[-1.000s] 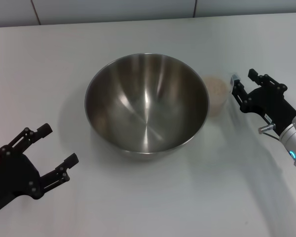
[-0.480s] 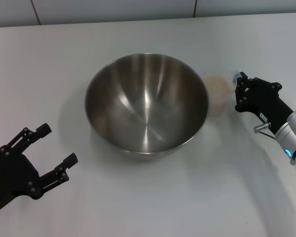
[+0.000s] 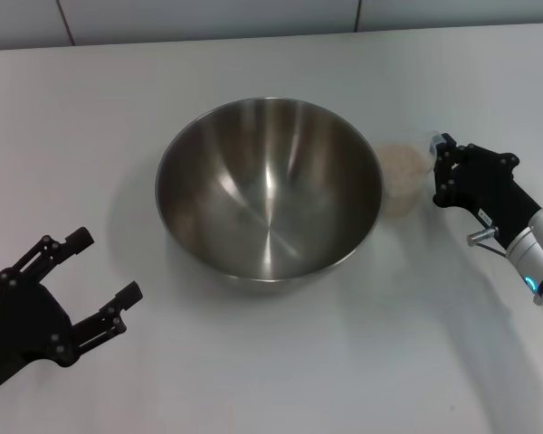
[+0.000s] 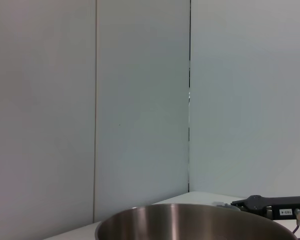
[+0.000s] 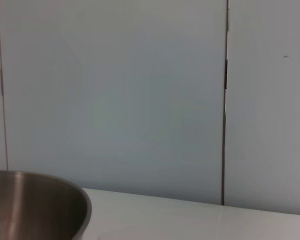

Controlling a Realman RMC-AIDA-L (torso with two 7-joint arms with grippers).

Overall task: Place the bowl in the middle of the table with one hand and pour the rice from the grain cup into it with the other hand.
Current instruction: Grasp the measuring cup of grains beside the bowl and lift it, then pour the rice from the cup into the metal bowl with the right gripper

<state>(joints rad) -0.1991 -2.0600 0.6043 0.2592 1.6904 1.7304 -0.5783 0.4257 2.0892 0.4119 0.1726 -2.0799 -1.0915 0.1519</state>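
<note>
The steel bowl (image 3: 270, 190) stands upright in the middle of the white table (image 3: 271, 362) and looks empty. The clear grain cup (image 3: 404, 177), filled with pale rice (image 3: 402, 163), stands just right of the bowl, close to its rim. My right gripper (image 3: 441, 169) is against the cup's right side, by its handle. My left gripper (image 3: 107, 264) is open and empty at the near left, well clear of the bowl. The bowl's rim also shows in the left wrist view (image 4: 190, 220) and the right wrist view (image 5: 35, 205).
A grey panelled wall (image 3: 208, 18) runs along the table's far edge. The right arm's black body shows behind the bowl in the left wrist view (image 4: 270, 205).
My right gripper has turned and closed in on the cup's right side. The cup has shifted slightly. The left arm and the bowl have not moved.
</note>
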